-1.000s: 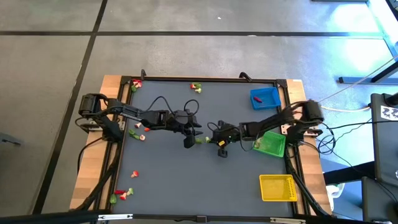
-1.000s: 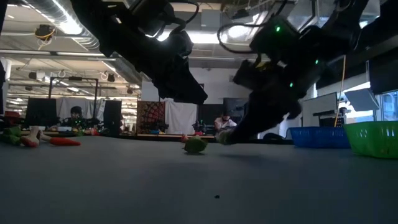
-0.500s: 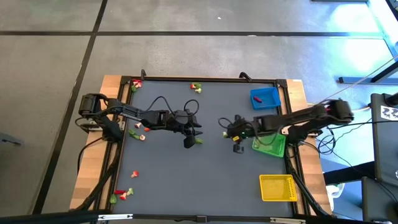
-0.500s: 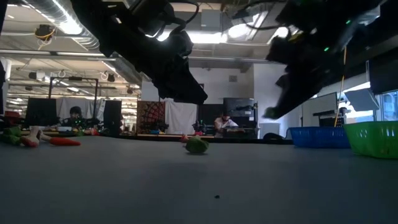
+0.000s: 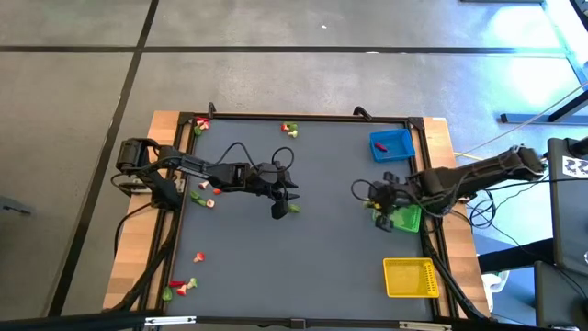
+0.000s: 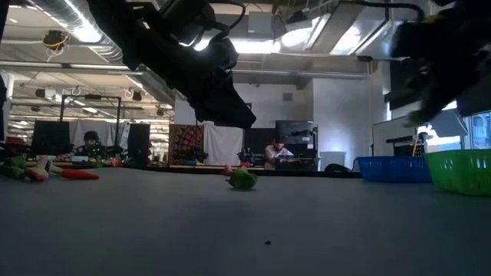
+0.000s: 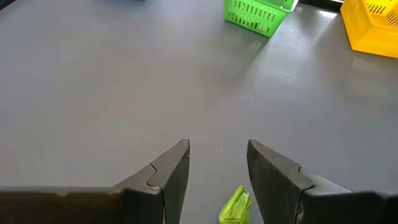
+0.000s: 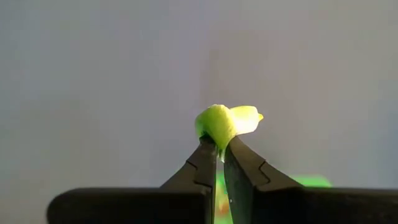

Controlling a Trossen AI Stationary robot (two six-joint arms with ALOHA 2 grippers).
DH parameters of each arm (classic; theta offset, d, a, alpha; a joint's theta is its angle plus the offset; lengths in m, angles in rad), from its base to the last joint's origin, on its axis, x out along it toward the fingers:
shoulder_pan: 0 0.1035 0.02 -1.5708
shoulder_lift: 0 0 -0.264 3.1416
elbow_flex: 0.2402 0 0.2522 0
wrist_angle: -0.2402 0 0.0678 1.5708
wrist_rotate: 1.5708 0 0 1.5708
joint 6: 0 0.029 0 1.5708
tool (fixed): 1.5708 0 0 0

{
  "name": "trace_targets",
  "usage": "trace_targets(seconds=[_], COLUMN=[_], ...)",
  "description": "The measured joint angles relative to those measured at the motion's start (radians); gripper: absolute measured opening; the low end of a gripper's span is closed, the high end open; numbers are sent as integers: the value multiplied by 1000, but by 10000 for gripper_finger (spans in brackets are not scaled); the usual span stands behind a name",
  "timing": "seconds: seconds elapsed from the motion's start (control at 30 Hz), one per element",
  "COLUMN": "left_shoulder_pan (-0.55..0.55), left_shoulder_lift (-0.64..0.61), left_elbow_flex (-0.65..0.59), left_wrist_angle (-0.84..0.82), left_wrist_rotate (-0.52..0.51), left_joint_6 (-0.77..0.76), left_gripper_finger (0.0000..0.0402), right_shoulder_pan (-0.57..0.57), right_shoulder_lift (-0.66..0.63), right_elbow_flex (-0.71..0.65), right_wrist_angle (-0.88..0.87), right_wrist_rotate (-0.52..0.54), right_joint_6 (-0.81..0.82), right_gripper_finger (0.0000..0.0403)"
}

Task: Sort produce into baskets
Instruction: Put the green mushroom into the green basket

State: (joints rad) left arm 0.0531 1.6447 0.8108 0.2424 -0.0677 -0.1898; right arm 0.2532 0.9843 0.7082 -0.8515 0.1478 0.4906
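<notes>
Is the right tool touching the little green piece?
Touching. The right wrist view shows the right tool pinching the little green piece between its closed fingertips, with no gap.

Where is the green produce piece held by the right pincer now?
In the high view, the small green toy produce piece sits clamped in the right pincer, right of centre, at the green plastic basket's left edge.

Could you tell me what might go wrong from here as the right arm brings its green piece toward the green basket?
1. The right gripper pinches the green piece only at its lower edge, at the very tips of the jaws, so it could slip out before release.
2. The gripper sits at the green basket near its left wall; an early release might drop the piece onto the table.
3. The left gripper waits open over another green piece; no conflict appears likely.
</notes>
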Motion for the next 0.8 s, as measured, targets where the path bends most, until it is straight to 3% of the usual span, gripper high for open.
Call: trace_targets(seconds=[0.37,0.63,0.8], left_shoulder_pan=[0,0,0], left_shoulder_lift=[0,0,0], left_elbow_flex=[0,0,0], left_wrist_angle=[0,0,0], left_wrist_rotate=[0,0,0], left_joint_6=[-1,-1,-1], left_gripper_finger=[156,156,156], right_shoulder_pan=[201,225,224], right_shoulder_lift=[-25,-25,-24], right_elbow_flex=[-22,-158,-175], right_wrist_angle=[-197,-194,-164], right_wrist_rotate=[2,37,54], right_joint_6=[337,532,538], right_gripper_finger=[19,19,26])
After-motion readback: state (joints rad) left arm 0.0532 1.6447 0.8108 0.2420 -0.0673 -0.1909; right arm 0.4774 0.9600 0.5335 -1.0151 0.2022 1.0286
